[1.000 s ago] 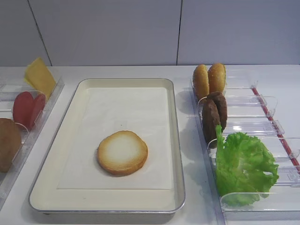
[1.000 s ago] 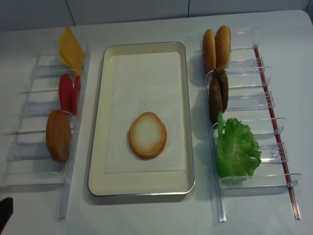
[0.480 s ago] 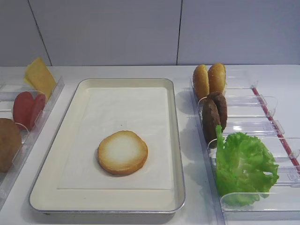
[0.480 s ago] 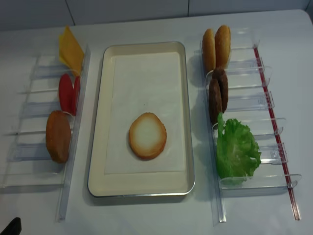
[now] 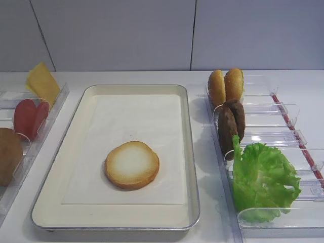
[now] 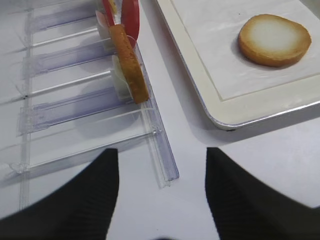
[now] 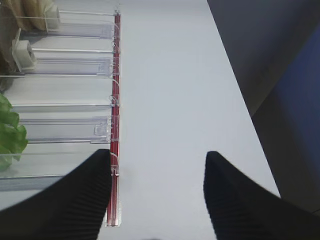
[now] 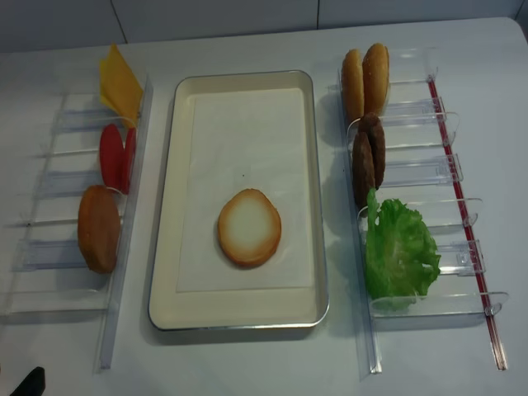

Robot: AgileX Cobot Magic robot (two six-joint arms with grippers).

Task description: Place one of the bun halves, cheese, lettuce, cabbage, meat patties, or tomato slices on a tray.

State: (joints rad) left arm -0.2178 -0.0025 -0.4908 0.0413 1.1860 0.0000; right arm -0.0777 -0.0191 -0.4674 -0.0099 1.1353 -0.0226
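My left end effector (image 6: 157, 200) hangs open and empty over the surface (image 6: 250, 165); the right end effector (image 7: 157, 200) too. From above, I see the bun half (image 5: 132, 165) lying on the tray (image 5: 188, 152), toward its near end.

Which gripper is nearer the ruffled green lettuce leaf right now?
Right. The right gripper hovers open just outside the rack holding the ruffled green lettuce leaf. The left gripper hangs open left of the cream tray, near side.

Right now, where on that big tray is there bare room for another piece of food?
The tray is mostly free: all the paper liner behind the bun half, plus narrow strips beside it. The clear racks on both sides hold the other food.
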